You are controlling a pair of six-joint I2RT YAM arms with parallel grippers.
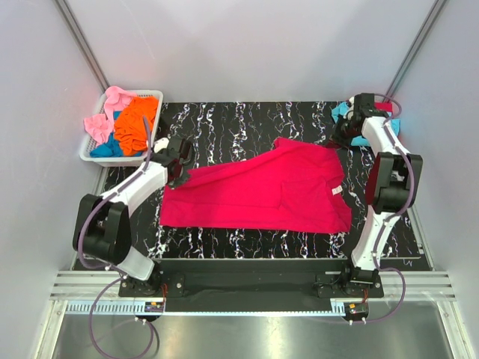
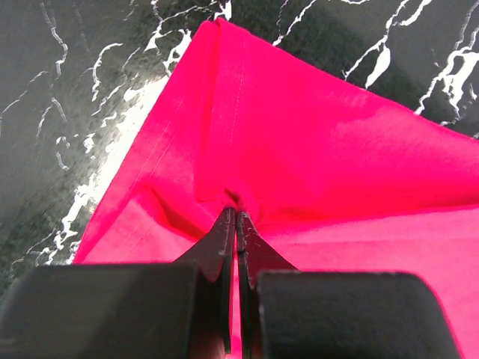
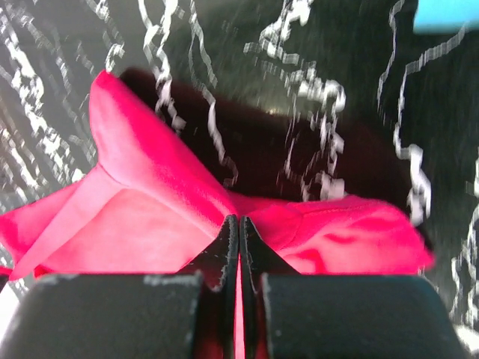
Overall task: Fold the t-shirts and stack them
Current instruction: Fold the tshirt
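One crimson-red t-shirt (image 1: 262, 191) lies spread across the middle of the black marbled table (image 1: 247, 120), stretched between the two sets of jaws. The left gripper (image 1: 184, 169) is closed tight on the shirt's left far corner. In the left wrist view the cloth (image 2: 314, 142) puckers into small folds right at the tips of that gripper (image 2: 236, 217) and fans out flat ahead of them and to their right, with bare tabletop to their left. The right gripper (image 1: 339, 140) is likewise clamped on the shirt's far right corner. In the right wrist view the fabric (image 3: 165, 209) is bunched on both sides of the pinched tips (image 3: 239, 222) and throws a dark shadow on the table just ahead of them.

Just beyond the right jaws, at the table's far right corner, sits a folded cyan t-shirt (image 1: 343, 111), seen as a blurred patch (image 3: 445, 15) in the right wrist view. Beyond the left jaws and to their left stands a white slotted basket (image 1: 153, 94). It holds an orange t-shirt (image 1: 136, 123), a pink t-shirt (image 1: 105, 112) and a blue t-shirt (image 1: 108, 146).
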